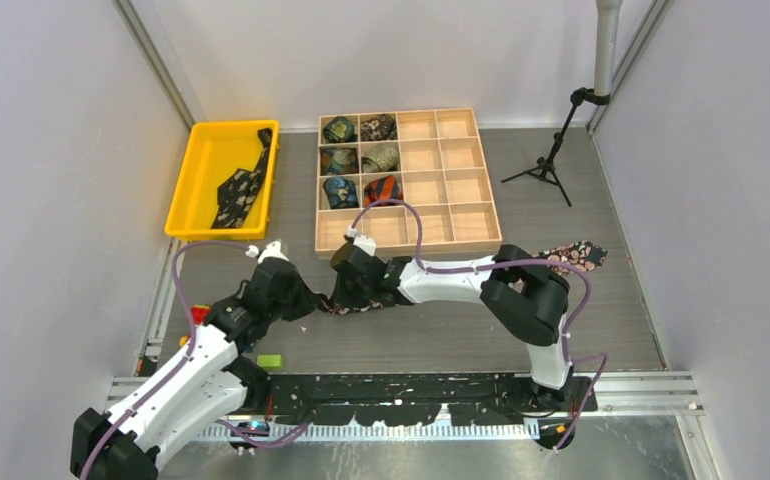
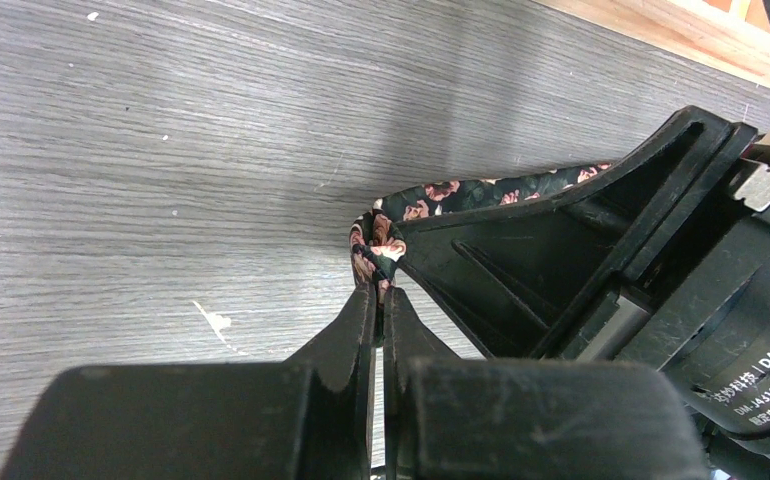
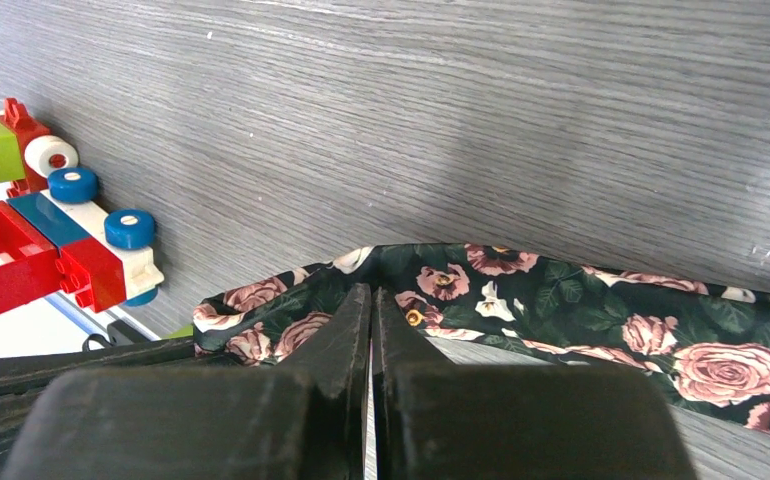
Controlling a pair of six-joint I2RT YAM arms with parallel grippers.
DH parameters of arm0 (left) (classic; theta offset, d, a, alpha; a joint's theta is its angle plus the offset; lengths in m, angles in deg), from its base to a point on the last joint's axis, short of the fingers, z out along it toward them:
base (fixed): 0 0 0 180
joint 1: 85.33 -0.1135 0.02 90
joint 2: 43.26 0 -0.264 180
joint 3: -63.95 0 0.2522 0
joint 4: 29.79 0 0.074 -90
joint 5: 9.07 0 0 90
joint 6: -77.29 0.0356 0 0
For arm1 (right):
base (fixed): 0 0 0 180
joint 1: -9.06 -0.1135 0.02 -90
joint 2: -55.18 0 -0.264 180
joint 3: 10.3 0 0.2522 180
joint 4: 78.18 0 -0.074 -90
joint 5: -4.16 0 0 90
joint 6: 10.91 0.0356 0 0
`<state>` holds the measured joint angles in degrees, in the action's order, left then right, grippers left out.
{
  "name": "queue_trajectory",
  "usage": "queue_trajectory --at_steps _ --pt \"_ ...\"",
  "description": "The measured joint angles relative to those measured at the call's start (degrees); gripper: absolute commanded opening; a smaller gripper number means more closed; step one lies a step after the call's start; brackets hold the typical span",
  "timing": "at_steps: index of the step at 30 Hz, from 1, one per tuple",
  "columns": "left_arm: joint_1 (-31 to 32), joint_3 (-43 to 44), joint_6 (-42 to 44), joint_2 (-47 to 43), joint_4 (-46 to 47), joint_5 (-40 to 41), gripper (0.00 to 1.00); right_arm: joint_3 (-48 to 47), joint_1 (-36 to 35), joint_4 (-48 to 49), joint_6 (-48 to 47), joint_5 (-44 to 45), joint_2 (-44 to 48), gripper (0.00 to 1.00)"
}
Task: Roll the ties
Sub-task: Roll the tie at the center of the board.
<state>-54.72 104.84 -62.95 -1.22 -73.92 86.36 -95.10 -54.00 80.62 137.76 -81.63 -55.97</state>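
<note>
- Two hands on one tie right now: the left hand (image 2: pixel 379 290) and right hand (image 3: pixel 372 295) meet tip to tip near the front middle of the table (image 1: pixel 441 330), both at the narrow end of the floral tie (image 3: pixel 561 310).
- The left hand is clamped shut, and in its wrist view a small fold of the floral fabric is pinched right at the fingertips.
- The right hand is closed all the way too. Its tips sit on the tie just beside the left hand's pinch, and we read that as a grip on the cloth, though the fabric between its pads is hidden.
- The rest of the floral tie lies flat on the table and runs off to the right under the right arm, with its wide end poking out on the far side.
- We'd call this the very start of the roll. The end is curled over a little, but no coil has formed yet.
- Next move, as we see it: one hand anchors the tip while the other turns the fold over itself along the tie. The cloth needs to stay taut or the coil will go lopsided.
- Some toy bricks (image 3: pixel 71 230) sit near the left edge, close enough to snag on.
- Six rolled ties (image 1: pixel 340 129) sit in the two left columns of the wooden tray (image 1: pixel 461 215), and the other tie (image 1: pixel 241 185) waits in the yellow bin (image 1: pixel 183 180).
</note>
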Motion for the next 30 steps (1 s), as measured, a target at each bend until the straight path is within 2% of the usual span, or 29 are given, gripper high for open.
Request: queue_trajectory --at_steps 18,30 --pt "0.0 2.1 1.7 0.7 -1.2 0.9 0.00 -2.1 -1.1 0.6 0.0 -0.9 -0.8 0.04" --pt "0.0 2.1 2.8 1.4 -1.5 1.2 0.00 -2.6 -1.3 -3.3 -1.5 1.8 -0.6 0.04"
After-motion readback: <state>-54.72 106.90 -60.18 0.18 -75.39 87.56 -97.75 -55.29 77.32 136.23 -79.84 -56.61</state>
